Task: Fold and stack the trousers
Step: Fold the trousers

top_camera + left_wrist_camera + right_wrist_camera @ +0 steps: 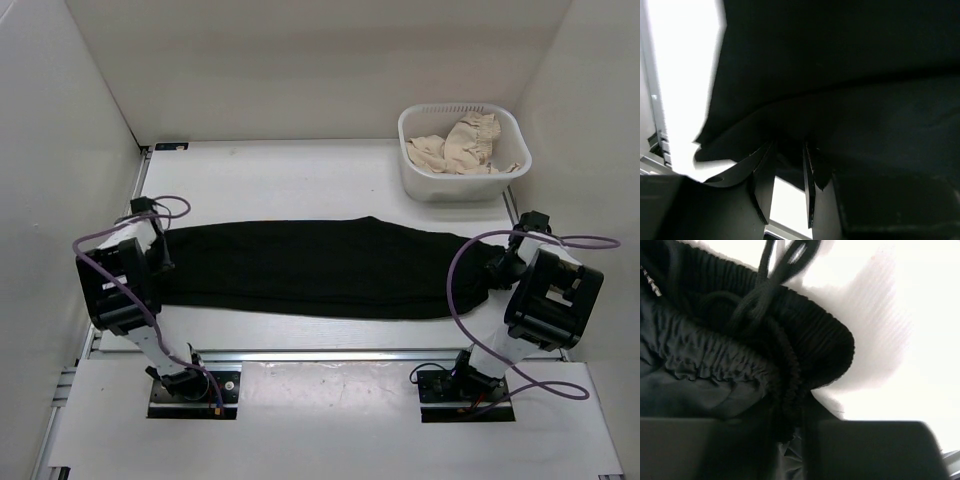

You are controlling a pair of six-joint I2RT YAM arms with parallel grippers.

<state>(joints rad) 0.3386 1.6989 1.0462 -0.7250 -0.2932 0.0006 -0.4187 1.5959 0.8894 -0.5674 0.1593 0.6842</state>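
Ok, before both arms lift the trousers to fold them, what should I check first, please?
1. The trousers lie flat, stretched between both arms: ok.
2. Right gripper closed on the waistband: ok.
3. Left gripper holding the leg end: cannot tell; cloth reaches it, but the table shows in its gap.
4. Drawstring clear of that right grip: cannot tell.
5. White basket with the beige cloth stands apart from the trousers: ok.

The white table [280,180] carries black trousers [310,268], laid lengthwise left to right across its middle, and a white basket [455,187] at its far right corner, apart from them.
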